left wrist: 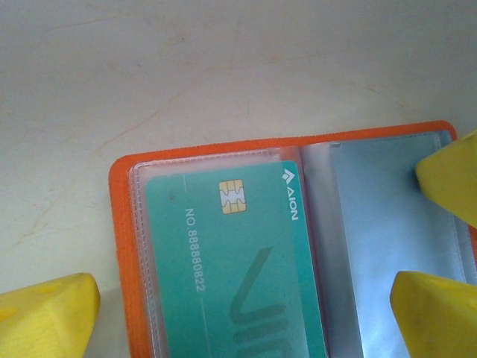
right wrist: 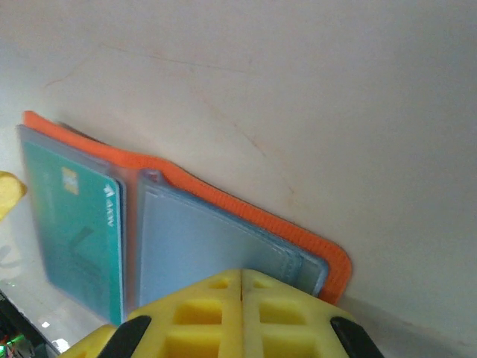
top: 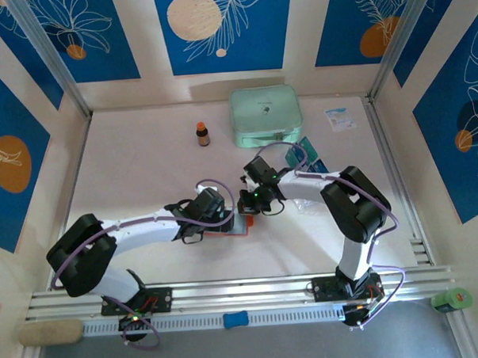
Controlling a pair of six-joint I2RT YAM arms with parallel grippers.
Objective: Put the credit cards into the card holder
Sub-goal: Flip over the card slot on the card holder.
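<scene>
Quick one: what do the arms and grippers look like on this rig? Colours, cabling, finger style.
Left arm and right arm: white links, bulky black joints, thin purple cables looping alongside. Left gripper and right gripper have bright yellow fingers; the right pair shows moulded square recesses. A green light glows at the right wrist.

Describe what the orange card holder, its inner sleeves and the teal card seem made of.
The card holder: matte orange with a ribbed rim, likely faux leather or fabric. Its sleeves: clear glossy plastic film; the card shows through. The card: smooth, probably plastic, with print and a metallic chip.
</scene>
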